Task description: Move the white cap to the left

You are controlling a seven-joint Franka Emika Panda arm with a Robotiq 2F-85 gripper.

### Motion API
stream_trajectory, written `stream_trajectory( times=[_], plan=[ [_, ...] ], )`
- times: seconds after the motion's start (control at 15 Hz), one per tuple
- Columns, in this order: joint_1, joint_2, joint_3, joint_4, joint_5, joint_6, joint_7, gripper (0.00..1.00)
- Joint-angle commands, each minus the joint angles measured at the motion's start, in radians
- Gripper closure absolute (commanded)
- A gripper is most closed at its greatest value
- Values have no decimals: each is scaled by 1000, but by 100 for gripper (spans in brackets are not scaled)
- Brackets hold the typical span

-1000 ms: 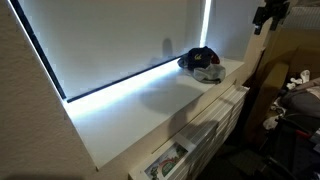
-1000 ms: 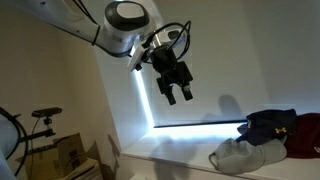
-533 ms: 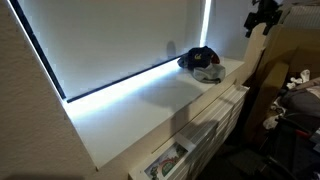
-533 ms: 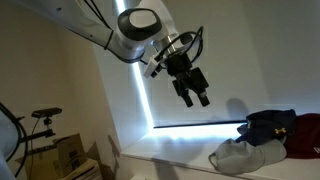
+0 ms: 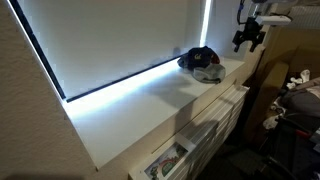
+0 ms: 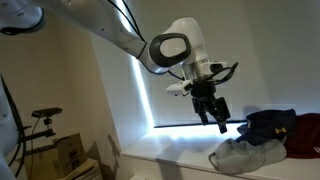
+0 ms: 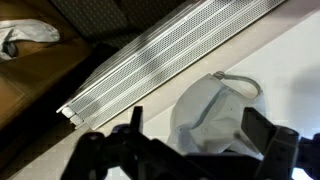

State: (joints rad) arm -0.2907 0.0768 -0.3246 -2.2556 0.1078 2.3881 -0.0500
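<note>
The white cap (image 6: 243,155) lies on the white ledge (image 6: 175,160), crown up, next to a navy cap and a dark red cap. In an exterior view the caps show as a small heap (image 5: 205,64) at the far end of the ledge (image 5: 150,105). My gripper (image 6: 217,113) hangs open in the air higher than and off to the side of the white cap, apart from it. It also shows in an exterior view (image 5: 248,37). In the wrist view the white cap (image 7: 215,110) lies between my open fingers (image 7: 200,135), below them.
A tall lit blind (image 5: 110,40) stands behind the ledge. A radiator sits under the ledge front. Clutter (image 5: 295,100) lies beside it. A slatted panel (image 7: 150,55) shows in the wrist view. A cardboard box stands at the far side.
My gripper has moved from high in the air down and toward the caps. It now hangs higher than and off to the side of the white cap. The caps have not moved.
</note>
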Motion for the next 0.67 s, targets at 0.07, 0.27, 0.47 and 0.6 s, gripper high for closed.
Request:
stream_trajectory(
  times=[0.07, 0.27, 0.47, 0.6],
  plan=[
    [-7, -9, 8, -7, -6, 19, 38, 0],
    [-12, 107, 17, 77, 67, 17, 44, 0],
    [-18, 177, 30, 115, 124, 58, 51, 0],
    [-24, 236, 37, 154, 151, 93, 75, 0]
  ],
)
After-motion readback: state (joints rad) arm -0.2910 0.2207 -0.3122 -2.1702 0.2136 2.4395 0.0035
